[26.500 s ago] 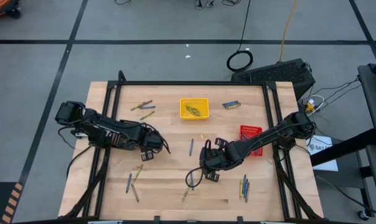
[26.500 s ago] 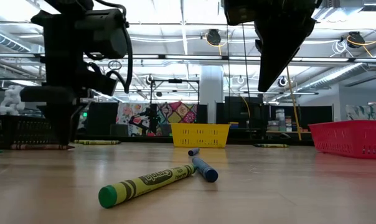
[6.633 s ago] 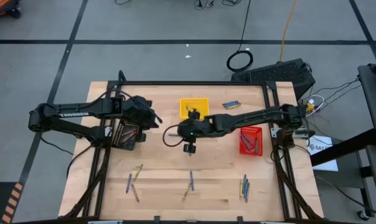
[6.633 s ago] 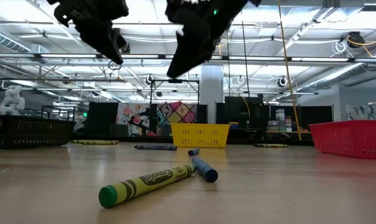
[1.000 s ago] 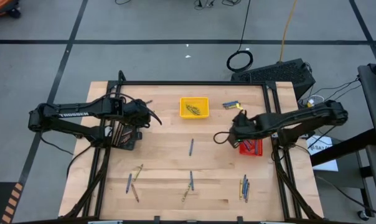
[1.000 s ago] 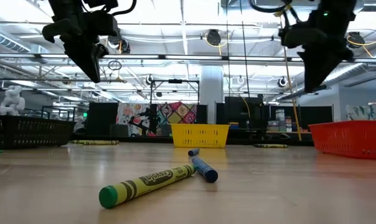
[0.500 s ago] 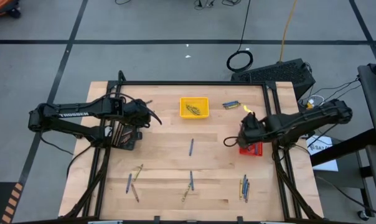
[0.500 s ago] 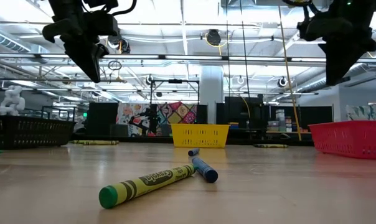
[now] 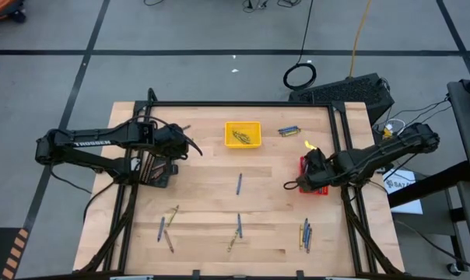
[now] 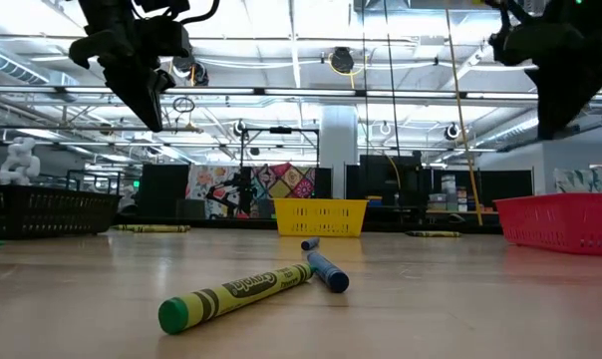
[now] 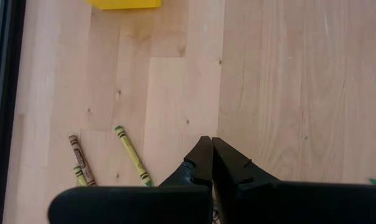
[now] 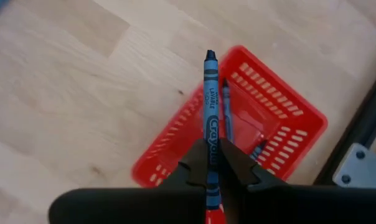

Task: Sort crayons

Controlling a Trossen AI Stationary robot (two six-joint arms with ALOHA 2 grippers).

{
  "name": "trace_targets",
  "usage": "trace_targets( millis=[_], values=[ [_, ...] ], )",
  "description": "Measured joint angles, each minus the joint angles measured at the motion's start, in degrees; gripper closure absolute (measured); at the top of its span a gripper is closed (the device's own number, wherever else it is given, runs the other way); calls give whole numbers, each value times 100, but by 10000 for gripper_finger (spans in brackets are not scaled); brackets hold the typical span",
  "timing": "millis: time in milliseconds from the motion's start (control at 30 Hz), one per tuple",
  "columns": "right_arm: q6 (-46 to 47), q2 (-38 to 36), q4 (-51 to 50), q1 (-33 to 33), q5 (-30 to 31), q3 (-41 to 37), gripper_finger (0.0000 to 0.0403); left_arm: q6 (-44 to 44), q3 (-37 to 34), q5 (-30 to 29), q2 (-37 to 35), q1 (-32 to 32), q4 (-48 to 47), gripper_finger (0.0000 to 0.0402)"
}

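My right gripper [image 12: 211,145] hovers over the red tray [image 12: 281,118], shut on a blue crayon [image 12: 210,93]; more blue crayons lie inside the tray. In the high view this gripper [image 9: 292,184] is at the right, by the red tray [image 9: 322,189]. At the far left my left gripper [image 9: 181,152] hangs above the table, shut and empty [image 11: 211,147]. Loose crayons lie flat on the wood: one blue [image 9: 239,183] mid-table, several along the near edge [image 9: 237,227], and a green-yellow one [image 11: 131,157] under the left gripper. The yellow tray [image 9: 229,134] holds olive crayons. My right gripper pinches the blue crayon's lower half [image 12: 211,134] between its two fingers. The crayon lies along the fingers and sticks out well past their tips. It is lifted clear, its free end [image 12: 210,57] above the red tray's rim.
A black tray [image 9: 159,169] sits under the left arm. Three crayons [image 9: 288,131] lie at the far right. In the low view a green-yellow crayon [image 10: 231,294] and a blue one [image 10: 326,269] lie close to the near edge. A dark frame [image 9: 243,103] borders the table.
My right gripper, still shut on the blue crayon, has moved toward the table's right edge and a little toward the near edge, arriving over the red tray.
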Motion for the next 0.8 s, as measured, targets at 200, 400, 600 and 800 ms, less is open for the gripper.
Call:
trace_targets(
  millis=[200, 400, 600, 800],
  values=[
    [731, 3, 245, 132, -5, -589, 403, 2, 0, -1, 0, 1, -5, 402],
    [1143, 4, 437, 147, -148, -824, 403, 1, 0, 0, 0, 1, -2, 402],
    [1456, 2, 545, 144, -171, -1024, 403, 0, 0, -1, 0, 1, 12, 402],
    [1471, 5, 707, 144, -470, -1095, 403, 2, 1, -1, -1, 1, 193, 402]
  ],
)
